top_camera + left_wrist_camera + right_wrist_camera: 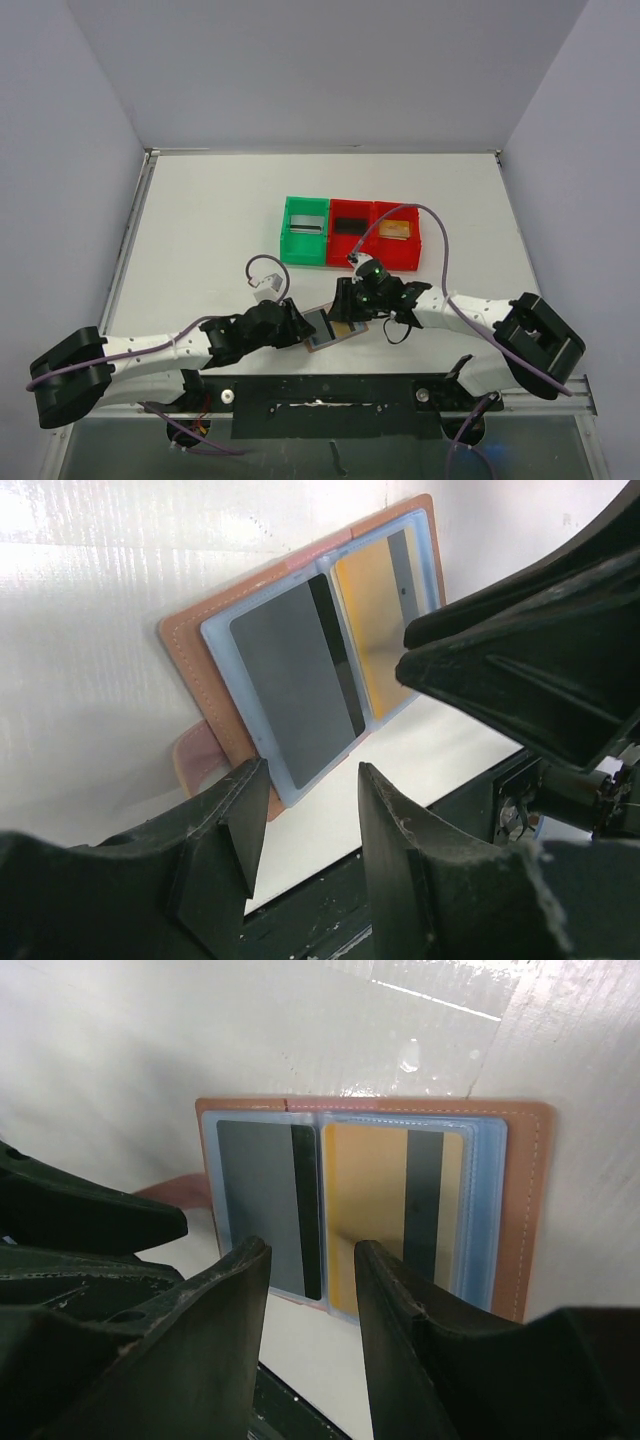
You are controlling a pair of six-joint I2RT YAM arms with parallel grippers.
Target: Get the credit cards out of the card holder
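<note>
Card holder [522, 1210]: tan stitched leather, matt; sleeves [488, 1210] glossy bluish plastic (grey card [255, 1200], gold card [365, 1210] smooth).

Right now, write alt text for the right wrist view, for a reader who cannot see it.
An open tan card holder lies on the white table, a grey card in its left sleeve and a gold card in its right. The right claw stands open in the foreground.
</note>
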